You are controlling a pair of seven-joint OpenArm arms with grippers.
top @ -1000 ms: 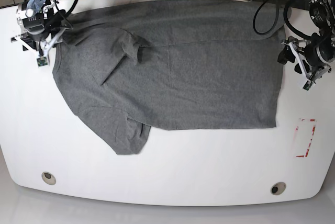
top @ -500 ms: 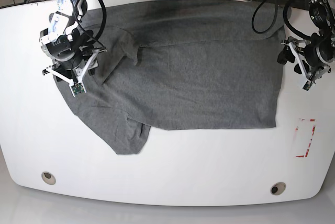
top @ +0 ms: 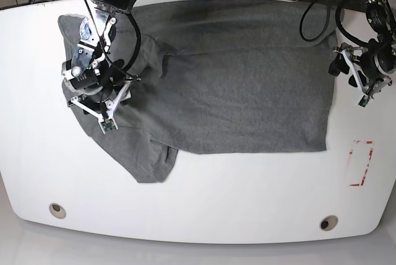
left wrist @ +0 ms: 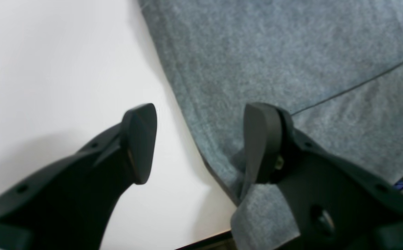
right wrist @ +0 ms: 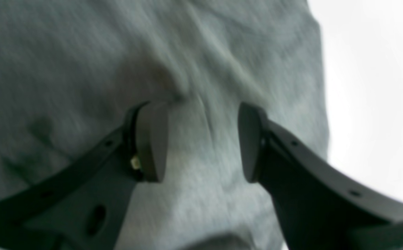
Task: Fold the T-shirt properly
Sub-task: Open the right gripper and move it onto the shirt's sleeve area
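T-shirt (top: 235, 91) lies flat mid-table, one side folded over: soft, light knit, so I'd pinch hem or sleeve edges. Right gripper (right wrist: 203, 142) at 9 o'clock hovers half-open over cloth, holding nothing; left gripper (left wrist: 199, 146) at 3 o'clock hangs half-open, straddling the hem, empty.

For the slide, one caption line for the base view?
Grey T-shirt spread on white table; right gripper open above its sleeve end, left gripper at the hem.

my T-shirt (top: 247, 98) — plain grey, no print | my table (top: 204, 197) — white | red box mark (top: 361, 163) | my claw fingers (left wrist: 137, 142) — black
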